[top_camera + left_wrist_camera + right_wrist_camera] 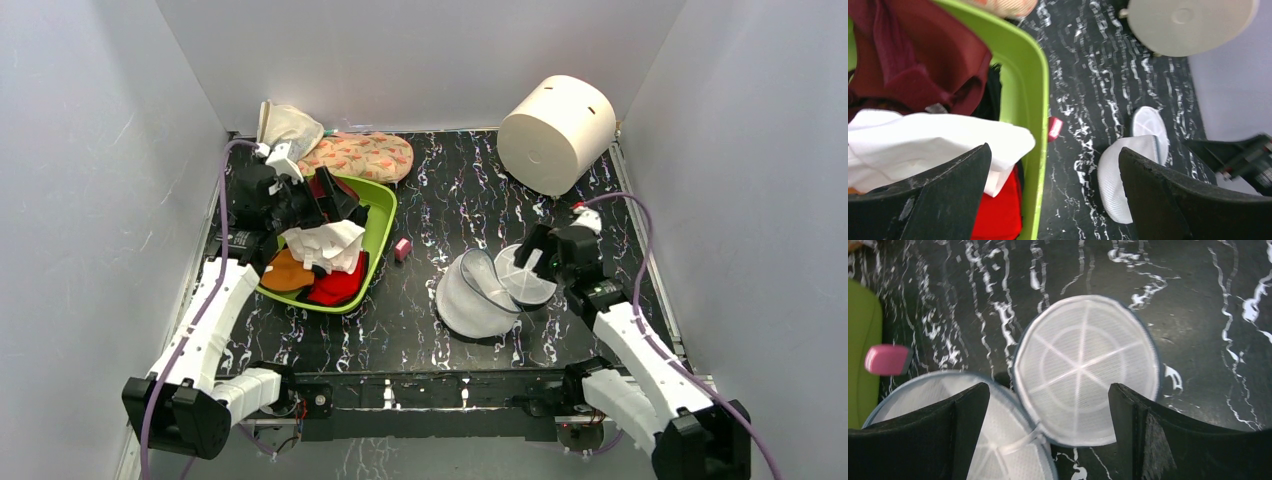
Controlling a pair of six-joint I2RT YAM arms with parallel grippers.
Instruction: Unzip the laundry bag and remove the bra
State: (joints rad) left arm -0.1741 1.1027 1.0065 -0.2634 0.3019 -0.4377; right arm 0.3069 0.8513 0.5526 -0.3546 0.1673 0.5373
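On table (440, 200), open white laundry bag (470, 295)

Both arms are built alike. The left arm (210, 310), at the lower left of the overhead frame, and the right arm (640, 345), at the lower right, have smooth white shells on their long links and boxy black housings at the joints and bases. A thin purple cable (222, 215) runs along each arm up to the wrist. The jaws are matte black wedges.
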